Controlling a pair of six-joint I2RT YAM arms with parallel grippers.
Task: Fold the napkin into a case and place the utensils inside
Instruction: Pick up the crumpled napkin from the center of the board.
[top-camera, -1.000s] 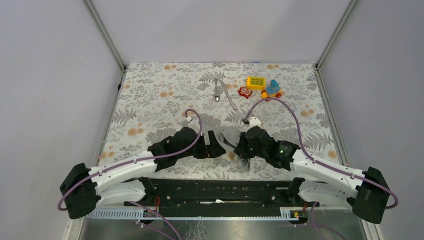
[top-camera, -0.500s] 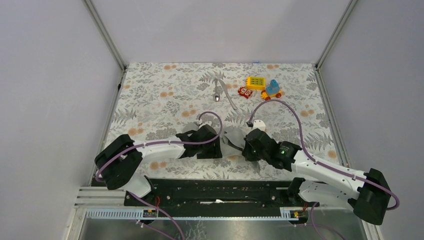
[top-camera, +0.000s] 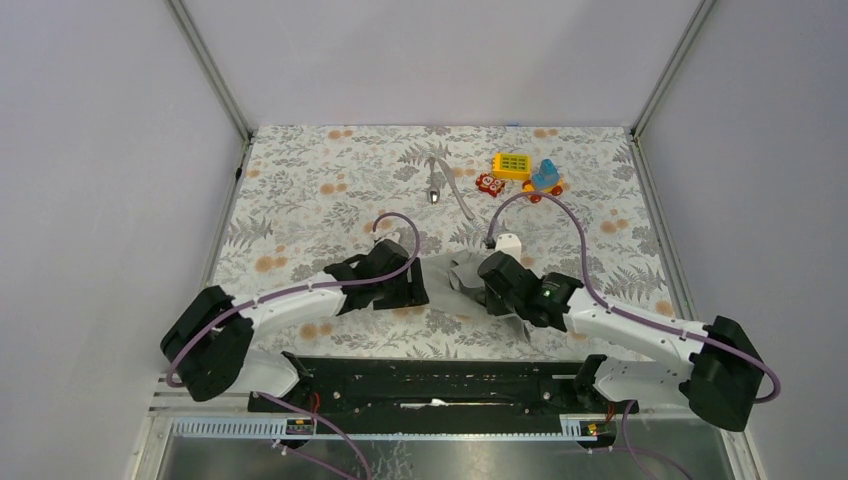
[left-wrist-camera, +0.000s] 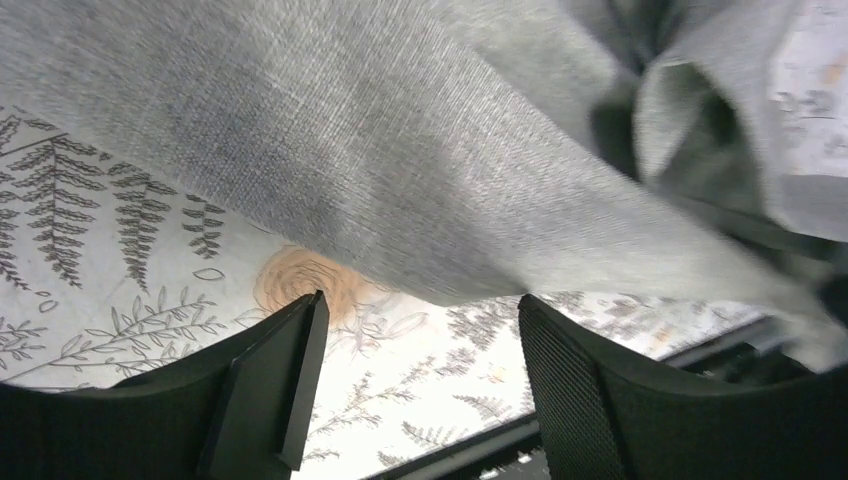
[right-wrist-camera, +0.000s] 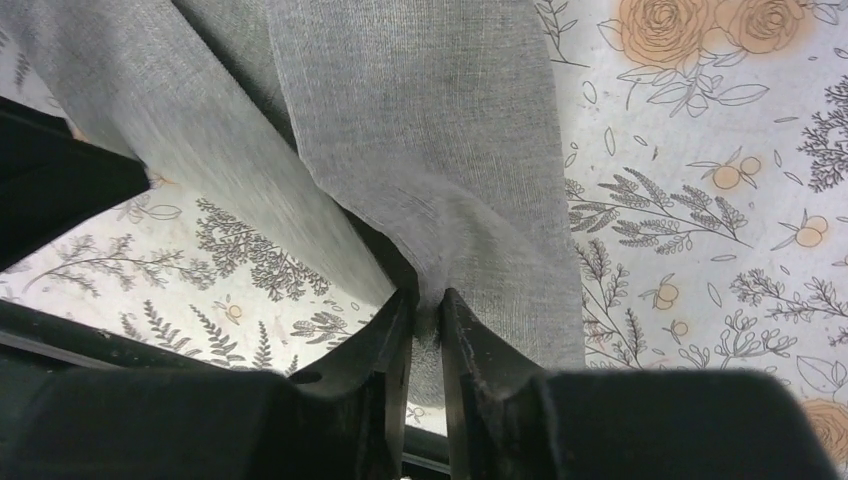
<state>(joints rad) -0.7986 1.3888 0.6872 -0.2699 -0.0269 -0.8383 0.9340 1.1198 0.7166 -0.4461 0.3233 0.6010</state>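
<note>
Plain pale grey walls (top-camera: 420, 60) enclose a worktop (top-camera: 300, 200) spread with a floral tablecloth (right-wrist-camera: 700, 200) of grey ferns and orange roses. The left arm (top-camera: 290, 305) and the right arm (top-camera: 620, 325), both white and black, reach in from a black base rail (top-camera: 440, 380) at the near edge. A purple cable (top-camera: 560, 215) loops over each wrist. The two arms meet over the near middle of the worktop.

Between them the grey napkin (top-camera: 462, 272) hangs crumpled, raised off the tablecloth, and the two wrist heads hide part of it from above. The right gripper (right-wrist-camera: 428, 300) has its jaws drawn almost together, with a bunched fold of the napkin caught in the narrow slit between them. From that pinch the cloth fans away in two sheets. The left gripper (left-wrist-camera: 418, 310) stands wide, with nothing between its fingers. The napkin drapes as a slack sheet just beyond its tips, and whether it touches them cannot be told.

Well apart from both grippers, toward the far right, sit three toys: a yellow block (top-camera: 511, 165), a blue toy on wheels and a small red toy (top-camera: 489, 184). Just left of them the utensils (top-camera: 447, 187) lie on the tablecloth. They are two slim silver pieces, close together at their far ends and splayed toward the arms.
</note>
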